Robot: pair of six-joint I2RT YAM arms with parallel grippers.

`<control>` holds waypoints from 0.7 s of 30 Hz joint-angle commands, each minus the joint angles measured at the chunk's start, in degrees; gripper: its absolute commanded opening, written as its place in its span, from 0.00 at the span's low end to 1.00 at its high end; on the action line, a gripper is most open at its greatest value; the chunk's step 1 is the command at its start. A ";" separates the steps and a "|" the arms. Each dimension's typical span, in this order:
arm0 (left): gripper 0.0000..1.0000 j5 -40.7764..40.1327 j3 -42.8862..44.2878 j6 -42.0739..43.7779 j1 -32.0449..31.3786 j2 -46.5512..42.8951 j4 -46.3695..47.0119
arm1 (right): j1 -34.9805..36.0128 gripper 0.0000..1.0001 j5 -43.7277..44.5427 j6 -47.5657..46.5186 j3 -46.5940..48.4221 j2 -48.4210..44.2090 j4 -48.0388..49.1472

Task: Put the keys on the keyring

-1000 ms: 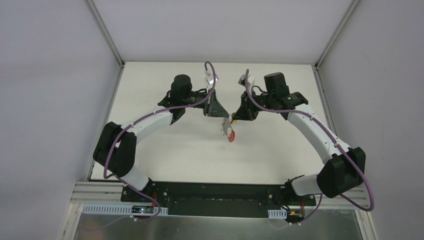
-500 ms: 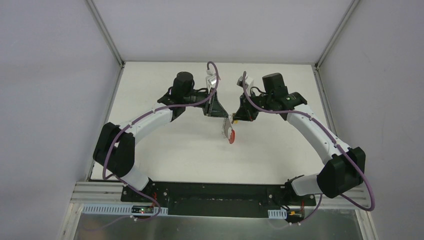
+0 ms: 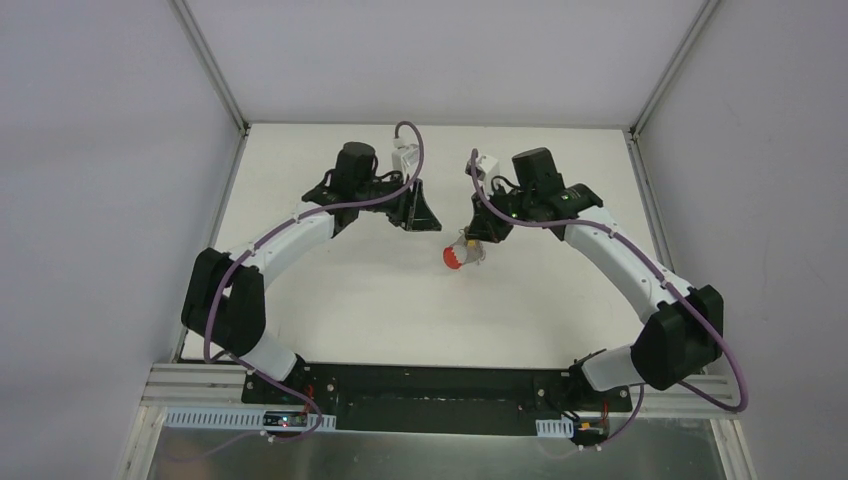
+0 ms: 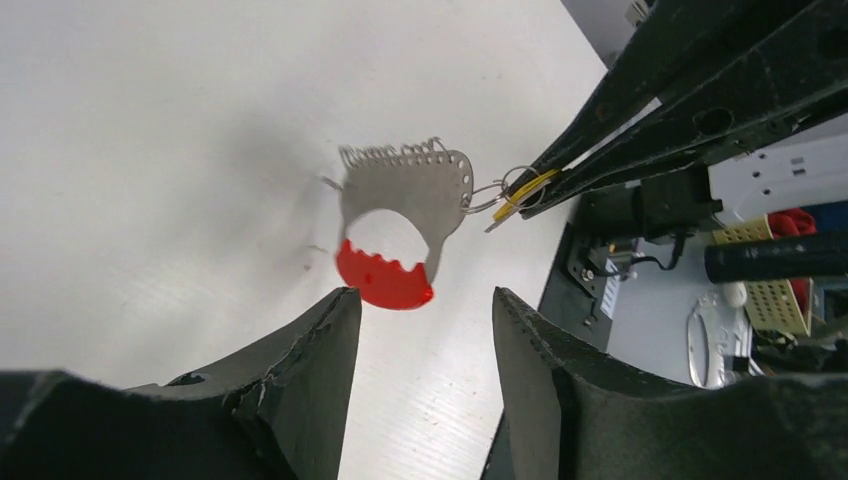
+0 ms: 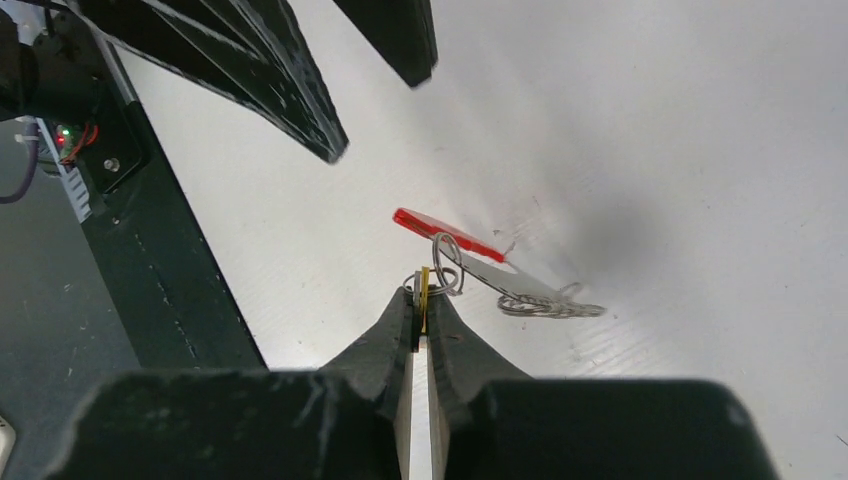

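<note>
The keys are a flat grey metal bunch with loop-shaped heads along one edge and a red curved band. They hang from a small wire keyring well above the white table. My right gripper is shut on the keyring, pinching a yellow and a grey tab at it, and the keys dangle beyond its tips. My left gripper stands open with nothing between its fingers, a short way back from the red band. From above, the left gripper is left of the keys and the right gripper.
The white table is boxed in by pale walls on three sides. A black base rail runs along the near edge. Past the table edge in the left wrist view, a cluttered bench shows.
My left gripper has opened, let go of the keys and drawn back to the left. The right gripper has shifted a little left, and the bunch now hangs from it alone.
</note>
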 commanded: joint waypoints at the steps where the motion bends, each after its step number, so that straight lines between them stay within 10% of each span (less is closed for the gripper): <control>1: 0.53 -6.62 3.63 3.40 2.38 -3.83 -5.77 | 0.83 0.00 3.83 -0.53 3.31 1.97 0.47; 21: 0.61 -13.15 8.67 7.42 3.86 -2.31 -16.42 | -4.62 0.00 22.14 -10.98 -10.38 -5.90 -9.69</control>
